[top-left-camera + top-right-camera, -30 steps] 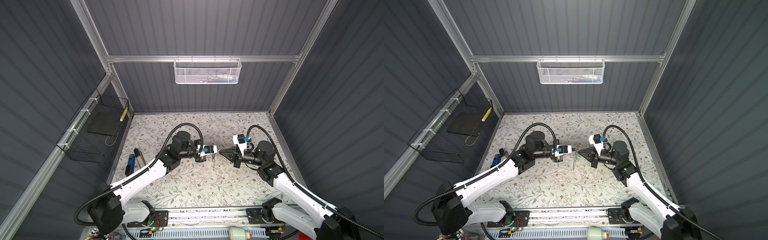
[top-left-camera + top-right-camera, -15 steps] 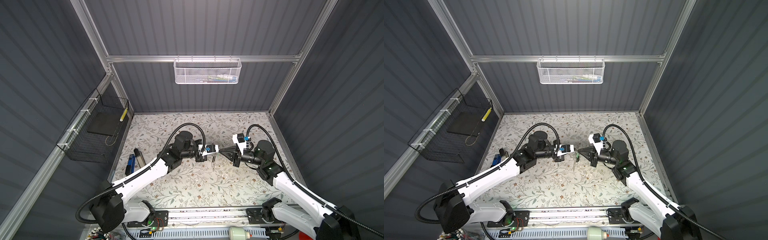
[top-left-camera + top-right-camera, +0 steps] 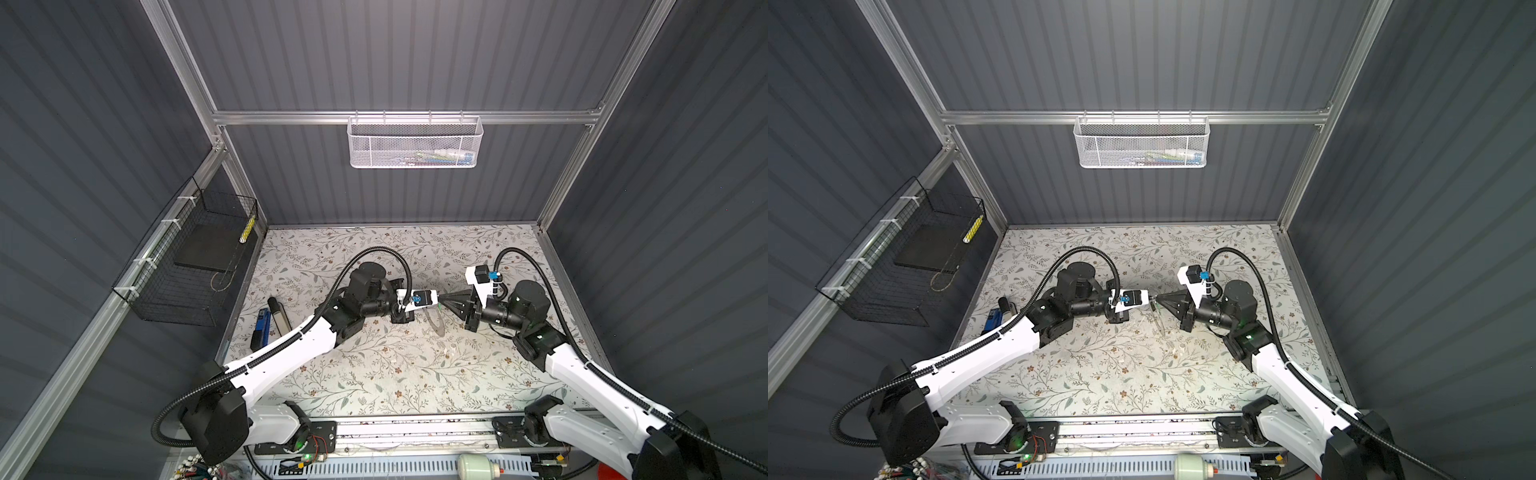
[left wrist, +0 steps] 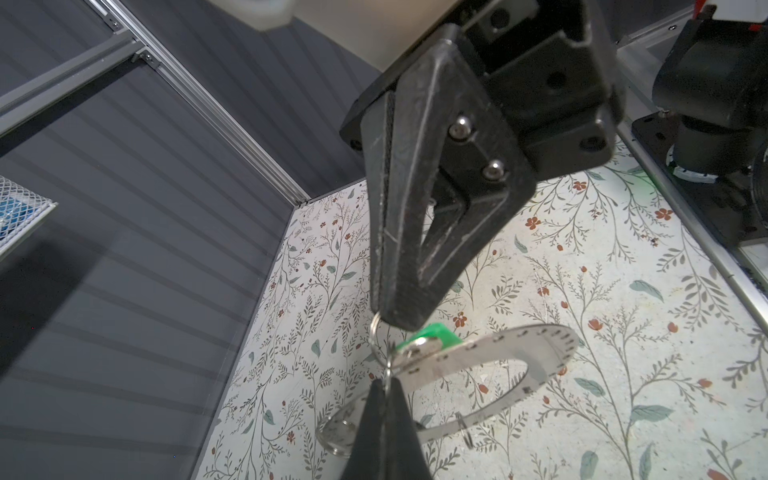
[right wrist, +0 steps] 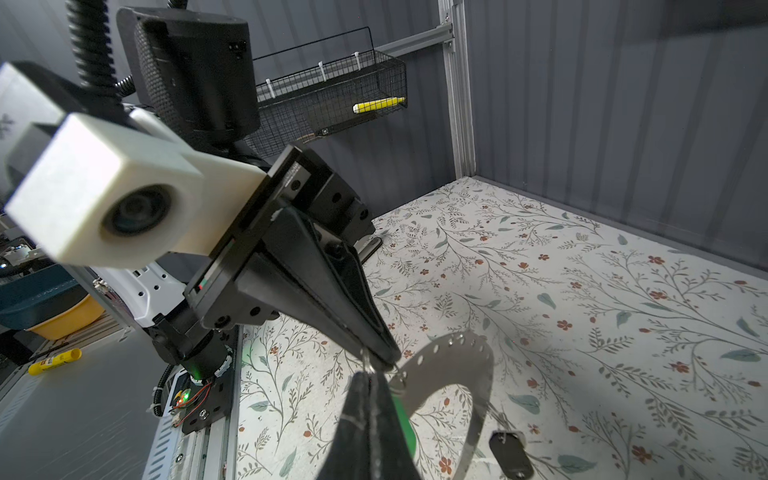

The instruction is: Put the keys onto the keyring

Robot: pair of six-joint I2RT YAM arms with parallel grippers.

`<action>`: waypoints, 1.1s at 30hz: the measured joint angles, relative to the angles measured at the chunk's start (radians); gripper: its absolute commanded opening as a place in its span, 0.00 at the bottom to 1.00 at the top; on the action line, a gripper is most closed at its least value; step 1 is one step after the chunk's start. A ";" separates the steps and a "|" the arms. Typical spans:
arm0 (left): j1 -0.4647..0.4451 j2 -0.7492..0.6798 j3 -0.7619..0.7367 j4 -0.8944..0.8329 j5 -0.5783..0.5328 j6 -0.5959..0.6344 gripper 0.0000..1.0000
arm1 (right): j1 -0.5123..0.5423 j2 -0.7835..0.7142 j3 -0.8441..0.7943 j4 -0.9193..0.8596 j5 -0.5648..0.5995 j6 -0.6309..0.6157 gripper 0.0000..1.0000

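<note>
Over the middle of the floral table my left gripper [image 4: 385, 386] and right gripper [image 5: 370, 378] meet tip to tip, both shut. Each pinches the same small wire loop [image 4: 376, 338] at the rim of the keyring [image 4: 536, 353], a flat grey ring plate that hangs off the table. In a top view the keyring [image 3: 436, 323] shows edge-on below the tips. The green key tag [image 4: 438, 333] sits against the plate right at the pinched loop. The black-headed key [image 5: 509, 455] dangles from another loop lower on the plate. Its blade is hidden.
A blue item and a black one [image 3: 266, 322] lie at the table's left edge. A black wire basket [image 3: 195, 266] hangs on the left wall and a white mesh basket [image 3: 415, 143] on the back wall. A small clear scrap [image 3: 449, 353] lies in front of the grippers.
My left arm has edged right with the hanging keyring, closing the small gap to the right gripper's tip. Both grippers have stayed shut.
</note>
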 measured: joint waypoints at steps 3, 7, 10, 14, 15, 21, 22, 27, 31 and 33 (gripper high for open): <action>0.000 0.000 0.000 0.004 -0.008 0.000 0.00 | 0.000 0.000 0.000 0.000 0.003 0.000 0.00; 0.000 -0.001 0.000 0.007 -0.015 -0.001 0.00 | 0.000 0.000 -0.003 -0.004 0.006 -0.001 0.00; 0.000 -0.001 0.000 0.008 -0.019 -0.005 0.00 | 0.000 -0.001 -0.004 -0.016 0.015 -0.007 0.00; -0.001 -0.001 0.000 0.013 -0.021 -0.016 0.00 | 0.000 -0.006 -0.006 -0.033 0.036 -0.022 0.00; -0.001 -0.001 0.000 0.014 -0.021 -0.021 0.00 | 0.000 -0.008 -0.006 -0.035 0.042 -0.025 0.00; -0.002 -0.001 0.000 0.013 -0.010 -0.050 0.00 | 0.005 -0.023 -0.006 -0.054 0.074 -0.046 0.00; -0.002 -0.001 0.000 0.013 -0.008 -0.055 0.00 | 0.006 -0.026 -0.006 -0.055 0.079 -0.047 0.00; -0.003 -0.001 0.000 0.019 -0.011 -0.090 0.00 | 0.008 -0.043 -0.006 -0.060 0.113 -0.045 0.00; -0.009 0.000 0.000 0.039 -0.032 -0.130 0.00 | 0.011 -0.042 0.004 -0.065 0.134 -0.038 0.00; -0.012 0.002 0.000 0.053 -0.045 -0.150 0.00 | 0.015 -0.040 0.018 -0.084 0.148 -0.038 0.00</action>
